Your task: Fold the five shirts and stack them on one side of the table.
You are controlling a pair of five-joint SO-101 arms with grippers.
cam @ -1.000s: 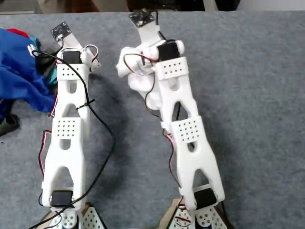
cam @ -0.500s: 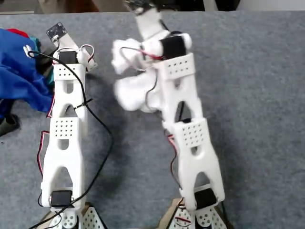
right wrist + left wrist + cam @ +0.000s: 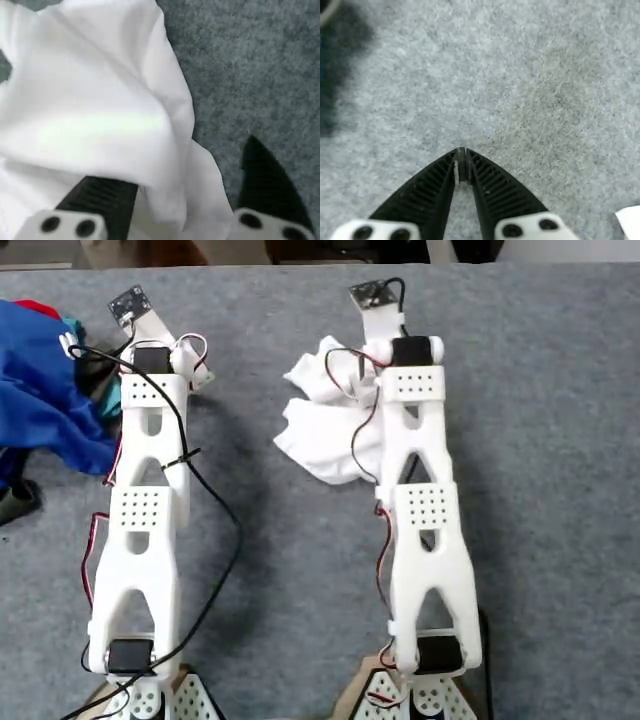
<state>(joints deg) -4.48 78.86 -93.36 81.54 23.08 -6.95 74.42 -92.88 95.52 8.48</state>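
A crumpled white shirt (image 3: 325, 425) lies on the grey table (image 3: 540, 440), just left of the right arm's wrist (image 3: 410, 380). In the right wrist view my right gripper (image 3: 185, 165) is open, and the white shirt (image 3: 100, 100) bulges between and over its black fingers (image 3: 262, 175). A heap of blue shirts (image 3: 40, 390) with red and teal cloth showing sits at the far left edge. My left gripper (image 3: 461, 157) is shut with nothing in it, its tips just above bare table beside that heap.
A dark object (image 3: 15, 502) lies at the left edge below the blue heap. Black cables (image 3: 215, 510) trail along the left arm. Open grey table stretches to the right of the right arm and between both arms.
The right arm swung to the right, letting go of the white shirt; the shirt went from bunched up at the wrist to lying spread on the table. The left arm barely moved.
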